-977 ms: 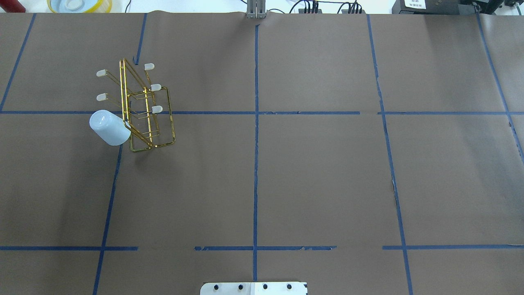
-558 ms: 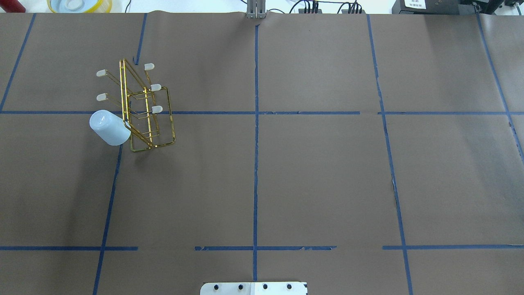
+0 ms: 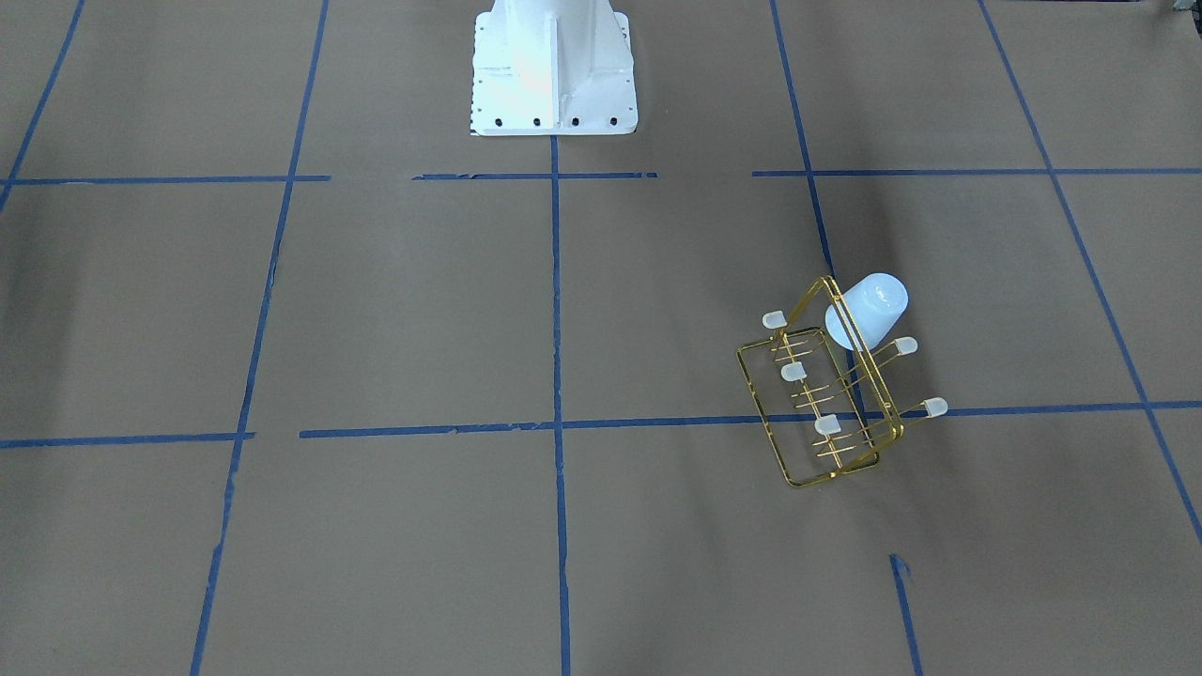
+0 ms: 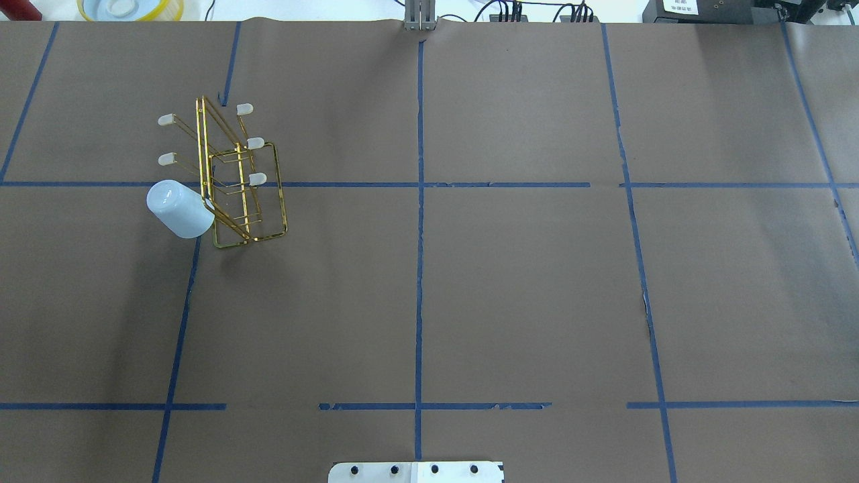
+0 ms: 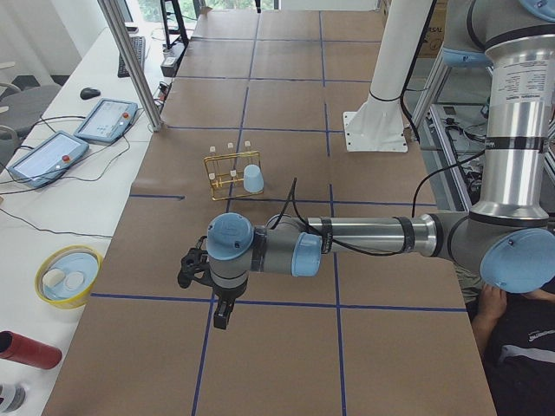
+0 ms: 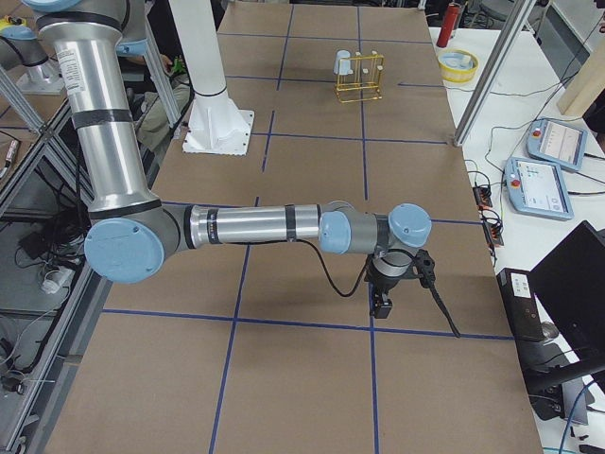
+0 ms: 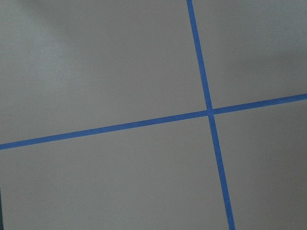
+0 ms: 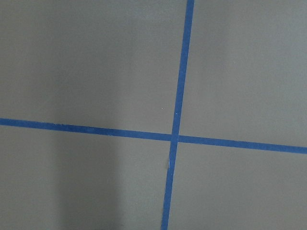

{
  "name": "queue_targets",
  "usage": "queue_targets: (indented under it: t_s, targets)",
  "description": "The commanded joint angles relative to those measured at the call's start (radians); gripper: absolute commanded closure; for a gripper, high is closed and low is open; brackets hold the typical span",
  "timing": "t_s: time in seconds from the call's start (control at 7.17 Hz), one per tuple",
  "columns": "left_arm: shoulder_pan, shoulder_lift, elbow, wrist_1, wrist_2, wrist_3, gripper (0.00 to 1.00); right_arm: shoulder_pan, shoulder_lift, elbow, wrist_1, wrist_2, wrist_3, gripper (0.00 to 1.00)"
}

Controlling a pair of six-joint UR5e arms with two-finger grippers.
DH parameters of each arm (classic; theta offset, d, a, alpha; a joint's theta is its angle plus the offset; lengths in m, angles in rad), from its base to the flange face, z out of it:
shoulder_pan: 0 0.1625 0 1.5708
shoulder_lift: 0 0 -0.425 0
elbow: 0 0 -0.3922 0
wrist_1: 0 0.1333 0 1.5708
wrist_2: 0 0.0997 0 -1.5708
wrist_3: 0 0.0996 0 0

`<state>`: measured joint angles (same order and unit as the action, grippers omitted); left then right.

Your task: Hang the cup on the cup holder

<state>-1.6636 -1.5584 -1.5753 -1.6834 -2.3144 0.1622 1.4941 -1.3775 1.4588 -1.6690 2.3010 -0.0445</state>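
The left gripper (image 5: pixel 222 319) hangs well apart from the gold wire rack with capped prongs (image 4: pixel 200 147) and points down. I cannot tell if its 2 fingers are apart or together. The right gripper (image 6: pixel 382 305) is much farther from the rack, and I cannot tell about its fingers either. The small pale blue plastic cup (image 4: pixel 180 210) sits tilted on 1 prong at the rack's near end. Its mouth faces the rack and its bottom points out. It looks hung already. The left arm is nearer.
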Motion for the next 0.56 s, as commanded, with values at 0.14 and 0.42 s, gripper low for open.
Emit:
queue_targets:
  t_s: [0.14, 0.42]
  targets:
    - [-0.001, -0.003, 0.003, -0.001, -0.007, -0.006, 0.00, 0.000, 0.000, 0.000, 0.000, 0.000, 0.000, 0.00]
    - [0.001, -0.003, 0.005, -0.001, -0.007, -0.009, 0.00, -0.002, 0.000, 0.000, 0.000, 0.000, 0.000, 0.00]
